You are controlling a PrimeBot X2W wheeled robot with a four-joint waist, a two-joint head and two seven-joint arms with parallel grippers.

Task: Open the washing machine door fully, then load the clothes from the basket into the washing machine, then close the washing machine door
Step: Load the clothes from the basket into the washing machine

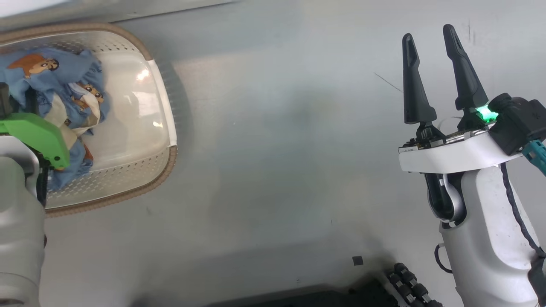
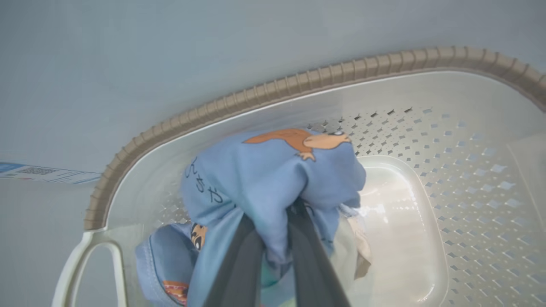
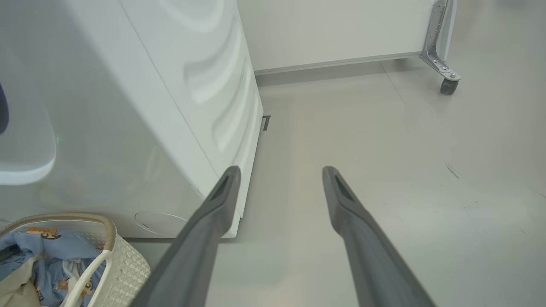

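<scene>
- Reaches down into the basket (image 2: 298, 81) with the left gripper (image 2: 273, 213), fingers nearly together, pinching a bunched fold of the clothes (image 2: 264, 170).
- Holds the right gripper (image 1: 428, 36) well apart over grey floor (image 1: 277, 149), fingers spread wide, gripping nothing, pointing up the head view.
- Finds the basket on the floor just beside the washing machine (image 3: 128, 106), long axis across the head view, one handle end toward the right gripper.
- Shows dark handwritten characters (image 2: 204, 187) on the blue cloth and a blue-and-white label (image 2: 42, 174) beyond the rim, both unreadable.
</scene>
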